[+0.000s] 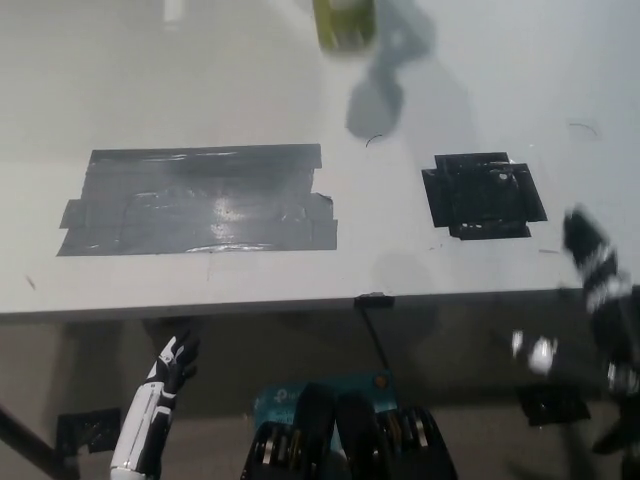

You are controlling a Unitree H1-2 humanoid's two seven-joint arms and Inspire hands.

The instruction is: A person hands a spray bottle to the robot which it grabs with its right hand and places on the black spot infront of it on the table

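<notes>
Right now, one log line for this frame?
bottle: top edge, not handed | black spot: bare | right robot hand: blurred, by table edge | left robot hand: low, resting

At the lower left of the frame we see the left hand [172, 365], white shell plates over dark fingers, on a slim white forearm. At the right edge, our right hand [600, 268] is black with white patches, blurred.
</notes>
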